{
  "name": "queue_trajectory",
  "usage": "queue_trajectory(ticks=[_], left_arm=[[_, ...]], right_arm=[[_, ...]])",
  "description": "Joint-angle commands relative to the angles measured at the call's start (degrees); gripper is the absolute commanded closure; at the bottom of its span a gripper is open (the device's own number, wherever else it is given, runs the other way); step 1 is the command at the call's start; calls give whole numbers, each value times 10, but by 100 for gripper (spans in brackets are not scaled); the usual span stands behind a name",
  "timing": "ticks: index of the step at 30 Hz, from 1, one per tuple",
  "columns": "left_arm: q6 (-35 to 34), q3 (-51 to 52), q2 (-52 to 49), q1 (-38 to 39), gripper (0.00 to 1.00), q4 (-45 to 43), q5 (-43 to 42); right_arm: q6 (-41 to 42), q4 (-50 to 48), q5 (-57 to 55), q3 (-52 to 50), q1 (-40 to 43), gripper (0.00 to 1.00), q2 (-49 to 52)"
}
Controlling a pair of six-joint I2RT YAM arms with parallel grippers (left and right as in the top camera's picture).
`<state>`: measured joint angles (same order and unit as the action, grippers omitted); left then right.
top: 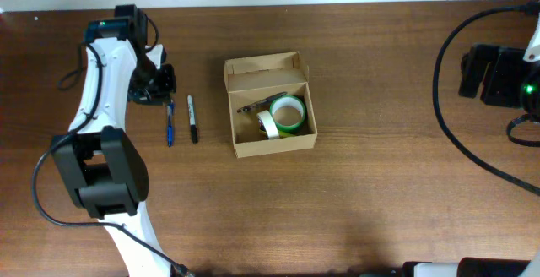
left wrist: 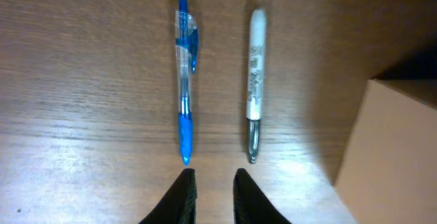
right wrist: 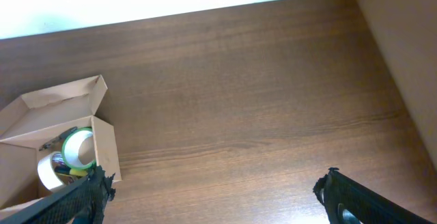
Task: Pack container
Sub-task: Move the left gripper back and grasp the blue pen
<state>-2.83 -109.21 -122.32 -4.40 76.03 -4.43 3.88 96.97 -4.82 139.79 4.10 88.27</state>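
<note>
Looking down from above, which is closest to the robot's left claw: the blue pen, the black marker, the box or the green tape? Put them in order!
In the overhead view, starting from the left gripper:
1. Blue pen, right next to the gripper.
2. Black marker, on the pen's far side, toward the box.
3. Cardboard box, in the middle of the table.
4. Green tape roll, inside the box, toward its far side.

blue pen beside marker (box corner, seemingly, right)
</note>
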Motion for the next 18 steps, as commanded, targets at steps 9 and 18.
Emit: queue_trajectory(ticks=[9,18], left_arm=[[27,143,2,0,53,-111,10],[28,217,1,0,57,-191,11]], right_arm=[[-7,3,1,0,4,1,-9],[-7,3,1,0,4,1,-9]])
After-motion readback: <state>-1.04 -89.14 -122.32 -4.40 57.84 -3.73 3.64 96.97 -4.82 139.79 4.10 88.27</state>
